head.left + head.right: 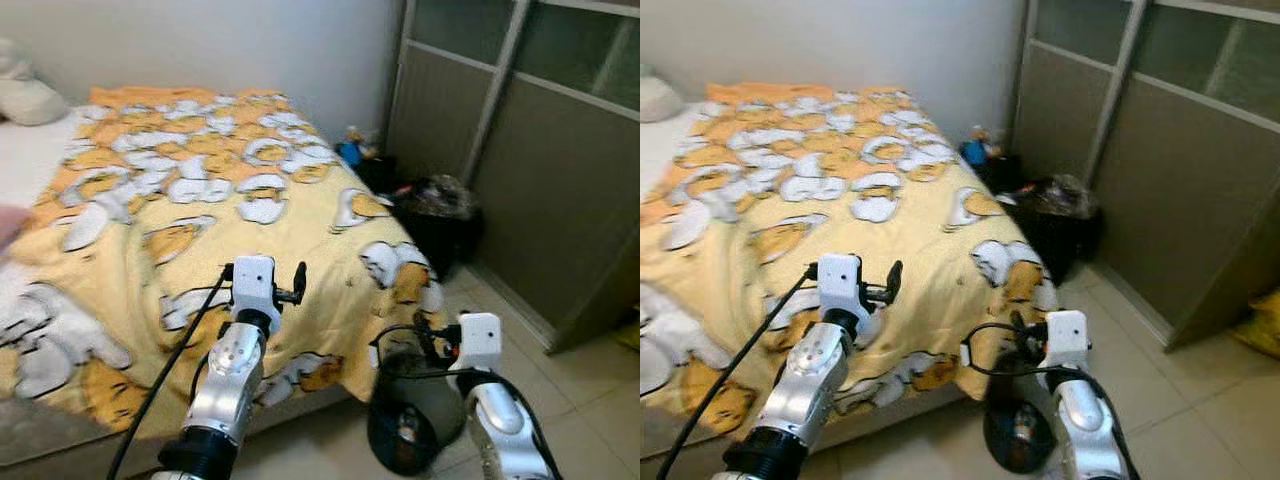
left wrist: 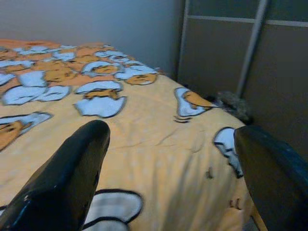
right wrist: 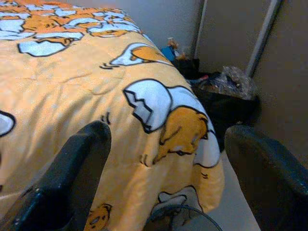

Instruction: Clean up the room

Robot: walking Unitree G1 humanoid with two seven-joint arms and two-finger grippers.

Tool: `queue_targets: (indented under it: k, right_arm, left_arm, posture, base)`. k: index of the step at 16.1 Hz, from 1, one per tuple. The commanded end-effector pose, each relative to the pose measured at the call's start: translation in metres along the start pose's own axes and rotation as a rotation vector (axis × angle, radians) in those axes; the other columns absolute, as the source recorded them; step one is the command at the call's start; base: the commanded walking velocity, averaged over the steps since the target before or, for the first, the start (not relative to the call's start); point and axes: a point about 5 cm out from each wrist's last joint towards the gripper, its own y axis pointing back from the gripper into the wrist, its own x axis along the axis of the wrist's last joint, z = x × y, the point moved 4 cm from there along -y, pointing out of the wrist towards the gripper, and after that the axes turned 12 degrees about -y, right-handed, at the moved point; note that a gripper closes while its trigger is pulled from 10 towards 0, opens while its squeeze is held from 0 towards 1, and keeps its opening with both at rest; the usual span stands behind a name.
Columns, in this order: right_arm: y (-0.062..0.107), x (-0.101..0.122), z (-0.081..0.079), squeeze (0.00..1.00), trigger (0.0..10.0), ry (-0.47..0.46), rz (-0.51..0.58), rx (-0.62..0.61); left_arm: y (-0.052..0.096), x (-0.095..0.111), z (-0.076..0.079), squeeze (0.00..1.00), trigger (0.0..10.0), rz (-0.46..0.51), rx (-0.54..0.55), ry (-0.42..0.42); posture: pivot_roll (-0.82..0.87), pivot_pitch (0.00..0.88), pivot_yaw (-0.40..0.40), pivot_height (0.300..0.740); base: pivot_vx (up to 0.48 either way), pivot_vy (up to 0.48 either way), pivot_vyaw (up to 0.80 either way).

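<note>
Two grippers were raised in front of the robot, neither holding anything: the left gripper (image 1: 297,283) hovered over the near part of the bed (image 1: 330,240), and the right gripper (image 1: 432,345) hung past the bed's corner, above a small dark round bin (image 1: 400,430) on the tiled floor (image 1: 560,400). Both wrist views showed each pair of black fingers (image 2: 62,178) spread wide apart with only bedding between them, so both sets of jaws stood open.

One yellow blanket (image 1: 200,190) printed with white and orange cartoon shapes covered the bed and looked fairly smooth. One pillow (image 1: 25,95) lay at the far left. The clutter seemed to sit in the far corner, between bed and sliding doors (image 1: 520,170): one black bag (image 1: 440,215) stuffed full, and beside it a small blue and yellow heap (image 1: 352,150) too blurred to identify.

The step in hand was probably choosing what to pick up. To do it well, the robot would need to step nearer the corner, keep the right arm clear of the bin, and bring open jaws down squarely over one item before closing.
</note>
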Motion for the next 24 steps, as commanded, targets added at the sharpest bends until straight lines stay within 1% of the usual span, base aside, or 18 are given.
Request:
queue_targets:
  k: [1, 2, 3, 5, 6, 7, 8, 10, 12, 14, 15, 17, 18, 20, 21, 22, 23, 24]
  right_arm:
    - [-0.009, 0.011, -0.005, 0.0, 10.0, -0.015, 0.021, -0.005]
    - [-0.011, 0.011, -0.005, 0.0, 10.0, -0.013, 0.015, -0.006]
    - [-0.012, 0.012, -0.009, 0.0, 10.0, -0.008, 0.017, 0.023]
    - [-0.014, 0.013, -0.011, 0.0, 10.0, -0.007, 0.016, 0.03]
    - [-0.018, 0.017, -0.014, 0.0, 10.0, -0.024, 0.03, 0.03]
    - [-0.019, 0.021, -0.014, 0.0, 10.0, -0.027, 0.043, 0.03]
    - [-0.018, 0.022, -0.013, 0.0, 10.0, -0.028, 0.048, 0.029]
    - [-0.014, 0.02, -0.008, 0.0, 10.0, -0.028, 0.041, 0.025]
    - [-0.012, 0.017, 0.0, 0.0, 10.0, -0.044, 0.031, 0.003]
    - [-0.012, 0.018, 0.0, 0.0, 10.0, -0.051, 0.038, 0.0]
    - [-0.011, 0.018, -0.001, 0.0, 10.0, -0.059, 0.042, -0.001]
    - [-0.007, 0.015, 0.001, 0.0, 10.0, -0.066, 0.038, -0.004]
    - [-0.005, 0.014, 0.003, 0.0, 10.0, -0.062, 0.034, -0.004]
    - [-0.003, 0.015, 0.002, 0.0, 10.0, -0.056, 0.034, 0.001]
    - [-0.004, 0.017, -0.002, 0.0, 10.0, -0.044, 0.033, 0.019]
    - [-0.004, 0.014, -0.008, 0.0, 10.0, -0.036, 0.026, 0.036]
    - [-0.003, 0.008, -0.009, 0.0, 10.0, -0.041, 0.002, 0.045]
    - [-0.004, 0.006, -0.013, 0.0, 10.0, -0.042, -0.013, 0.065]
  left_arm:
    - [0.0, -0.007, -0.007, 0.0, 10.0, -0.028, 0.028, -0.023]
    - [-0.001, -0.005, -0.006, 0.0, 10.0, -0.016, 0.029, -0.001]
    - [-0.002, -0.003, -0.006, 0.0, 10.0, 0.003, 0.026, 0.009]
    - [-0.003, -0.004, -0.008, 0.0, 10.0, -0.005, 0.031, -0.03]
    - [0.0, -0.011, -0.017, 0.0, 10.0, -0.019, 0.047, -0.093]
    - [0.003, -0.015, -0.021, 0.0, 10.0, -0.016, 0.048, -0.126]
    - [0.005, -0.017, -0.023, 0.0, 10.0, -0.012, 0.046, -0.13]
    - [0.006, -0.016, -0.02, 0.0, 10.0, -0.009, 0.041, -0.135]
    - [0.002, -0.009, -0.013, 0.0, 10.0, 0.013, 0.042, -0.155]
    - [-0.001, -0.003, -0.01, 0.0, 10.0, 0.026, 0.032, -0.154]
    - [-0.002, 0.0, -0.009, 0.0, 10.0, 0.032, 0.03, -0.187]
    - [-0.002, 0.001, -0.003, 0.0, 10.0, 0.028, 0.018, -0.162]
    - [-0.001, -0.001, -0.003, 0.0, 10.0, 0.013, 0.025, -0.152]
    - [0.001, -0.007, -0.011, 0.0, 10.0, -0.017, 0.054, -0.138]
    - [0.002, -0.001, -0.009, 0.0, 10.0, 0.026, 0.017, -0.11]
    - [0.003, 0.003, -0.008, 0.0, 10.0, 0.065, -0.005, -0.131]
    - [0.004, 0.002, -0.006, 0.0, 10.0, 0.046, 0.014, -0.125]
    - [0.004, 0.006, -0.003, 0.0, 10.0, 0.055, 0.011, -0.107]
  posture:
    - [0.11, 0.0, -0.039, 0.74]
    - [0.11, 0.0, -0.041, 0.74]
    - [0.12, 0.0, -0.043, 0.74]
    - [0.13, 0.0, -0.045, 0.74]
    - [0.13, 0.0, -0.041, 0.74]
    - [0.13, 0.0, -0.04, 0.74]
    - [0.13, 0.0, -0.038, 0.74]
    - [0.12, 0.0, -0.035, 0.74]
    - [0.11, 0.0, -0.025, 0.74]
    - [0.1, 0.0, -0.011, 0.74]
    - [0.1, 0.0, -0.001, 0.74]
    - [0.08, 0.0, 0.016, 0.74]
    - [0.08, 0.0, 0.013, 0.74]
    - [0.08, 0.0, 0.008, 0.74]
    - [0.09, 0.0, -0.012, 0.74]
    - [0.11, 0.0, -0.016, 0.74]
    - [0.13, 0.0, -0.036, 0.74]
    - [0.14, 0.0, -0.038, 0.74]
  base:
    - [0.0, 0.0, 0.0]
    - [0.0, 0.0, 0.0]
    - [0.0, 0.0, 0.0]
    - [0.0, 0.0, 0.5]
    - [0.0, 0.0, 0.48]
    - [0.0, 0.0, 0.48]
    - [0.0, 0.0, 0.48]
    - [0.0, 0.0, 0.48]
    - [0.0, 0.0, 0.47]
    - [0.0, 0.0, 0.48]
    - [0.0, -0.48, 0.47]
    - [0.0, -0.476, 0.47]
    - [0.0, -0.469, 0.47]
    - [0.0, -0.469, 0.46]
    - [0.0, -0.469, 0.46]
    - [0.0, -0.454, 0.45]
    - [0.0, 0.0, 0.46]
    - [0.0, 0.0, 0.45]
